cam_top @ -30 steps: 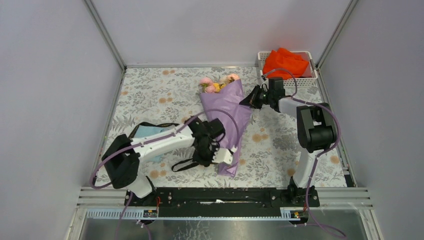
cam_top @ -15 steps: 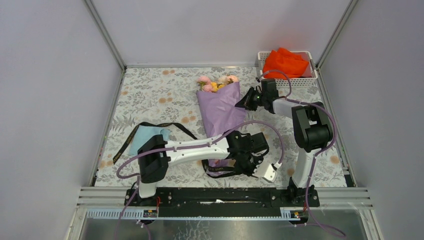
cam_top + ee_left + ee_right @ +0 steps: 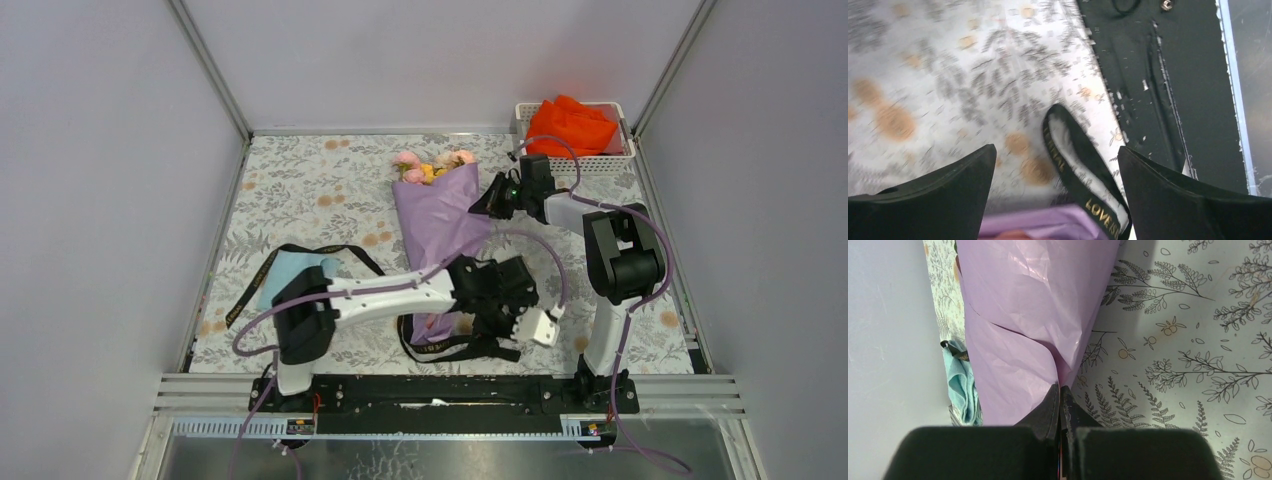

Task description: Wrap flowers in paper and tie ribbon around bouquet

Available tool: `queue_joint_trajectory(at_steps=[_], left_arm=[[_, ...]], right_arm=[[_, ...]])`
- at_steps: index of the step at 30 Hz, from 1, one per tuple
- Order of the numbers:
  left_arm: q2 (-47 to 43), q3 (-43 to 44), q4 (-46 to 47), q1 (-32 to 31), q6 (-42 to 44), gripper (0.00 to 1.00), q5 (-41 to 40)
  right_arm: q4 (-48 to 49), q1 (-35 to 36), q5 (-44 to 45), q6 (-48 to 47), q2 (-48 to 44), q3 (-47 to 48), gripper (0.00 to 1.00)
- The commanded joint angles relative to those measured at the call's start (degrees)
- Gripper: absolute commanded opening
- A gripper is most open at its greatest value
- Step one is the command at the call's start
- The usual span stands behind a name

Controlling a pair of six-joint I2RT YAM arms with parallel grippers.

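The left pincer (image 3: 1055,148) points down at the table (image 3: 300,190) with its fingers spread wide and gripping nothing; a loop of the black ribbon (image 3: 1083,180) lies flat between them. That arm stretches low across the front, from its base towards 3 o'clock. The cone's narrow end is just at the pincer's 10 o'clock. The right pincer (image 3: 1060,387) is pressed together on the purple paper (image 3: 1023,315) at the bouquet's (image 3: 445,215) 3 o'clock edge, its arm folded over. The flowers (image 3: 430,165) point to 12 o'clock.
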Motion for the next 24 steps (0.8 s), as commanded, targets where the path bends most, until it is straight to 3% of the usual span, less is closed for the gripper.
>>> queue_joint_trajectory(at_steps=[1,5,8,14,19,24], left_arm=[[-7.5,2.5,-0.1,6.4,-5.0,0.99,-2.7],[-8.1,2.6,3.6,15.1,-14.2,0.99,-9.4],[-6.1,-0.5,7.1,17.2,-16.8,0.99,-16.7],[-3.2,-6.5,12.5,16.1,-15.8,0.99,-23.8],[0.0,-6.9,15.4,12.9,-19.0,0.98,-35.3],[5.1,-5.3,16.0,11.9,-23.8,0.98,-40.3]], right_arm=[[-0.5,1.0,0.1,-2.1,-1.8,2.8,0.0],[-0.1,1.4,0.0,-1.9,-1.4,2.3,0.0],[0.3,1.7,0.0,-1.6,-1.1,2.4,0.0],[0.1,2.3,1.2,-1.4,-1.9,2.2,0.0],[0.0,2.8,3.0,-1.1,-2.6,1.8,0.0],[-0.3,3.2,3.9,-0.8,-2.9,1.8,0.0]])
